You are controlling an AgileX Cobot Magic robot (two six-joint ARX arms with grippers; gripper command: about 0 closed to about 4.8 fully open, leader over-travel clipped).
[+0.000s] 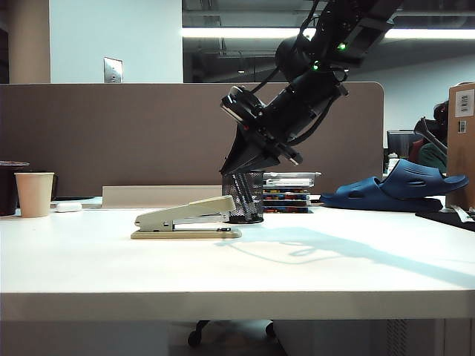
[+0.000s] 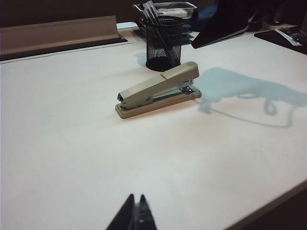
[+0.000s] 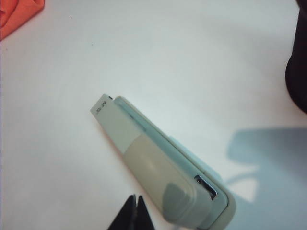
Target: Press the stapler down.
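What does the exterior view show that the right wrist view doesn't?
Only the exterior view: the right arm's body, the right gripper hanging above the stapler's raised end, a paper cup, blue slippers, stacked boxes, the partition.

Only the right wrist view: the stapler's top from above, a small label at its hinge end, the metal nose, an orange object.

Both: the stapler on the white table, arm unpressed, and the black mesh pen holder. The left gripper appears in neither.
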